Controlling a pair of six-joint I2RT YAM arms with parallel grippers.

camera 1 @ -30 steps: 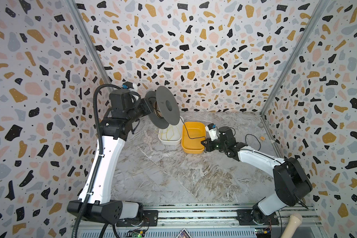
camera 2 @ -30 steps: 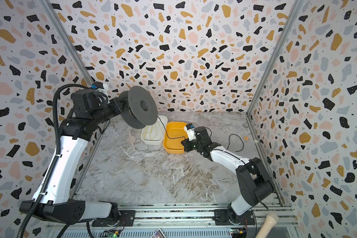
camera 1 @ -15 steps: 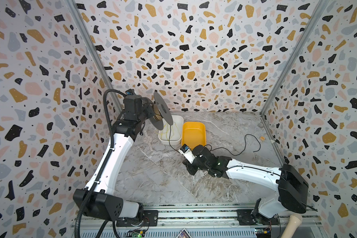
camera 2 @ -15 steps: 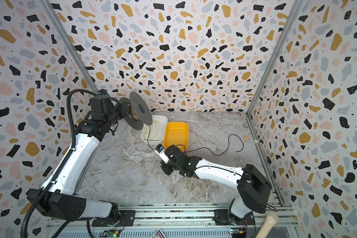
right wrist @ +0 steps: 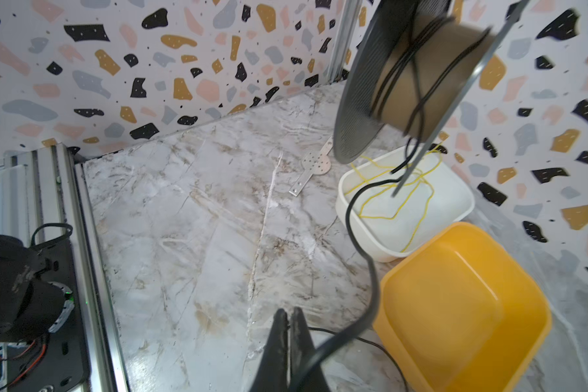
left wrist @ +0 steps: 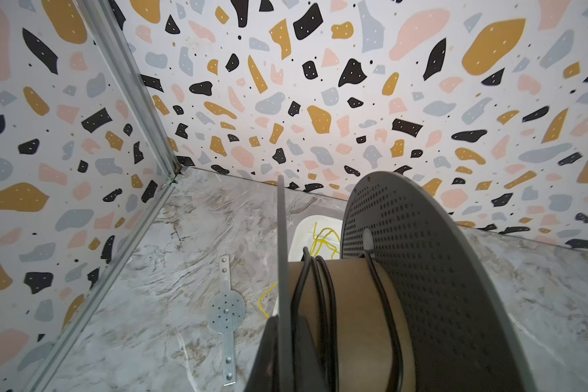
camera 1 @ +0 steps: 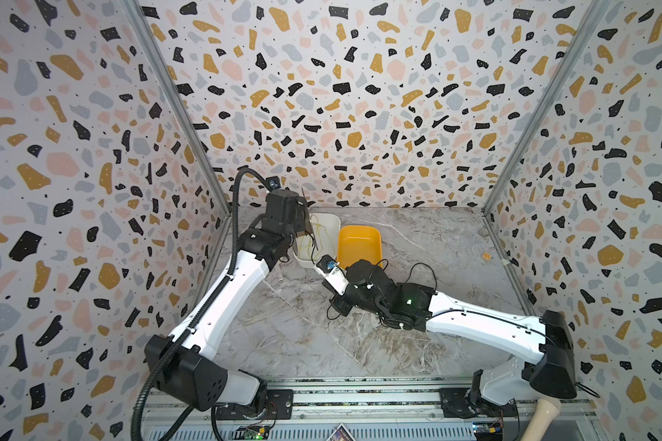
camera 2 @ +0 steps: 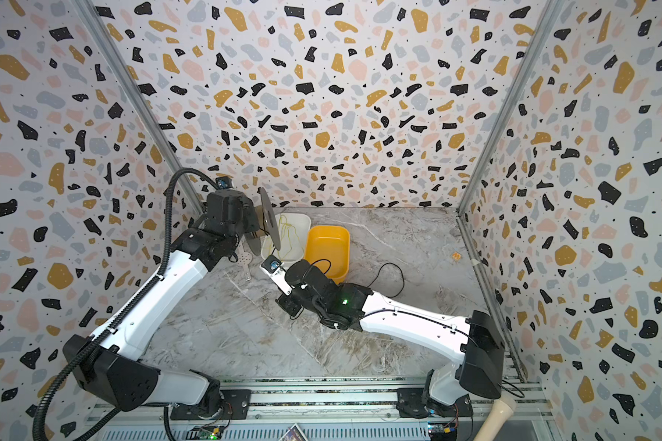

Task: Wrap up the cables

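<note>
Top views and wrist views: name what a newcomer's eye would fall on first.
The grey spool, held aloft by the left gripper at the back left, strikes first. A black cable hangs from its core towards the shut right gripper. Beneath the spool sits a white tub holding yellow cord, with a bright yellow tub beside it.

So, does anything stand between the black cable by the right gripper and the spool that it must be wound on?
Nothing visible does. From the right gripper the black cable rises free past the white bin to the spool, whose core carries a few turns.
</note>
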